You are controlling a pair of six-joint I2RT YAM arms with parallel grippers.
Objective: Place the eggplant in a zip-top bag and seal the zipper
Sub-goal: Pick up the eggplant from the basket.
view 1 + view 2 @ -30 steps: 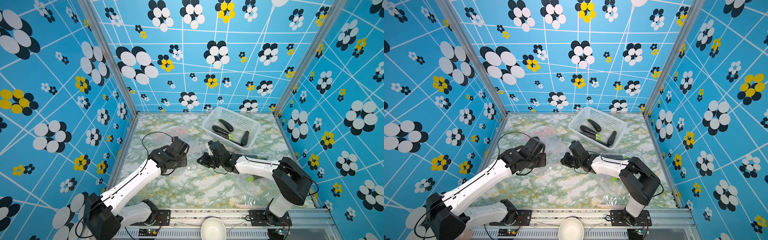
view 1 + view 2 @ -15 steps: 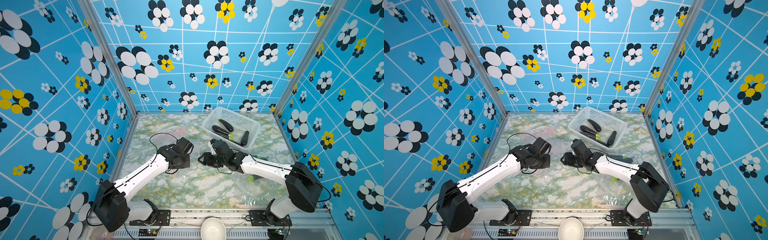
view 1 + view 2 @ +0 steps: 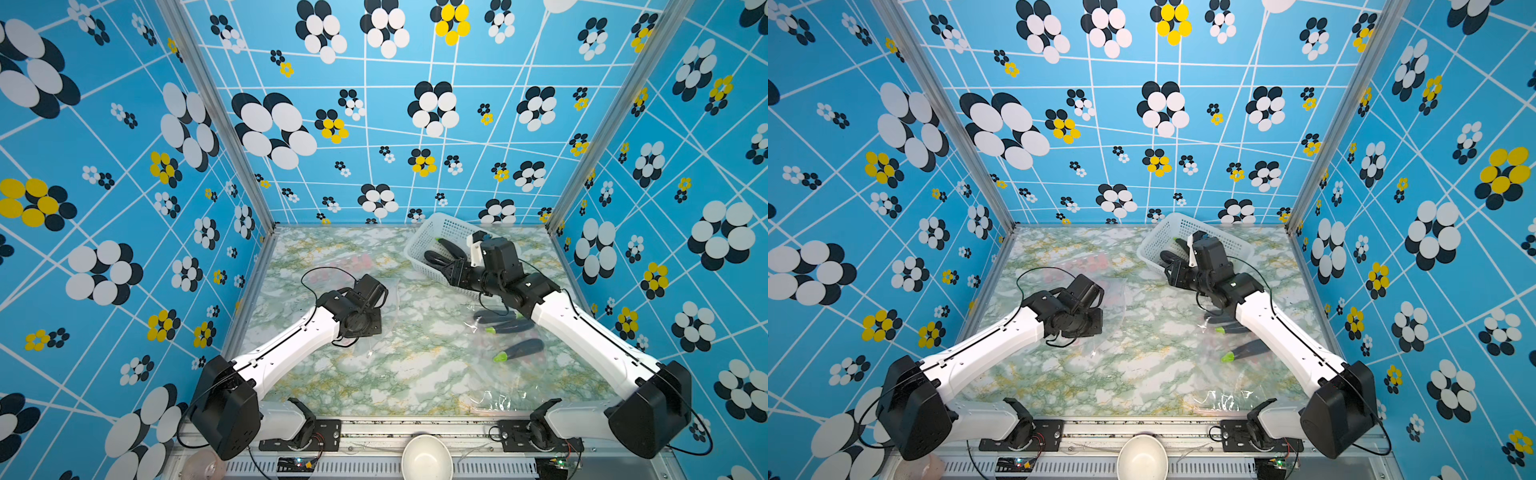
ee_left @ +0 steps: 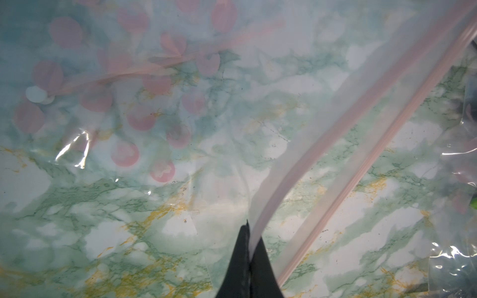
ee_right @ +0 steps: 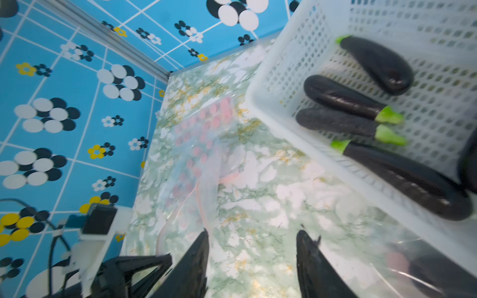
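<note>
Bag [image 4: 154, 108]: clear crinkled film, pink dots | basket [image 5: 291, 64]: white perforated plastic

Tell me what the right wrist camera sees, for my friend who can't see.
The robot's right hand hangs open above a green marble table. Nearby, a white basket holds several dark purple eggplants with green stems, and a clear bag with pink dots lies on the table.

Blue flower-print walls [image 3: 374, 124], grn marble tabletop [image 3: 415, 374], alu corner posts [image 3: 217, 116], bright light
</note>
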